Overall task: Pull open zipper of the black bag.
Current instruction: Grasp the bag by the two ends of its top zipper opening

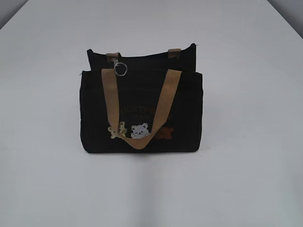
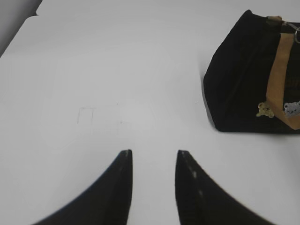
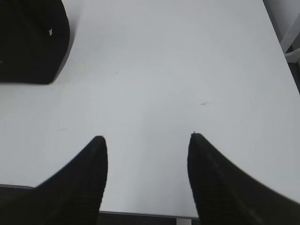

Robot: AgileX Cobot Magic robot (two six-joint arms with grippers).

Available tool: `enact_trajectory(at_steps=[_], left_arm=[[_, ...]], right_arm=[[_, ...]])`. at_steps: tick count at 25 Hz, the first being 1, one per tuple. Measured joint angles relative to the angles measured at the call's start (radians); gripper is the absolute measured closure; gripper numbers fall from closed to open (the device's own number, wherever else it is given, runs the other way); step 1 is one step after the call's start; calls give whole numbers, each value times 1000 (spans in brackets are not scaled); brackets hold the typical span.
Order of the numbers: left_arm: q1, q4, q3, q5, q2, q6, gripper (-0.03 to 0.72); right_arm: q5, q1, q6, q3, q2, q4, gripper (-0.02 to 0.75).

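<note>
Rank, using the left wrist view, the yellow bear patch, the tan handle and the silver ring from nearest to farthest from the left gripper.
From the left gripper:
1. Yellow bear patch, low on the bag's front, right.
2. Tan handle, running up above it.
3. Silver ring, top right edge.

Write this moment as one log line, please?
black bag: upright, zipper closed | left gripper: open, empty | right gripper: open, empty

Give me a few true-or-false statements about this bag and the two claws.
1. The black bag stands upright on the white table. True.
2. The left gripper is clamped on the silver ring. False: its jaws are open over bare table, apart from the bag.
3. The silver ring hangs near the bag's top edge. True.
4. The right gripper holds a tan handle. False: it is open and empty; the tan handle drapes down the bag's front.
</note>
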Motion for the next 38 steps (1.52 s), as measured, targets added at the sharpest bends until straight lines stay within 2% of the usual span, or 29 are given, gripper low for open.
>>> enact_trajectory(at_steps=[18,23,25,30,34,36,38], left_arm=[[0,-1,0,0,0,0,452],[0,-55,-4,-13,11,16,450],[0,-146,-15,-96,51,128,437],[0,-476,-16,-410,295,684,372],[0,-875,-12,-563,614,1125,356],[0,-1114,-12,-565,786,1431,348],[0,-1283,-12,-524,984,1700,332]], right_arm=[[0,0,0,0,0,0,309],[0,0,0,0,0,0,309],[0,0,0,0,0,0,309],[0,0,0,0,0,0,309],[0,0,0,0,0,0,309],[0,0,0,0,0,0,309],[0,0,0,0,0,0,309]])
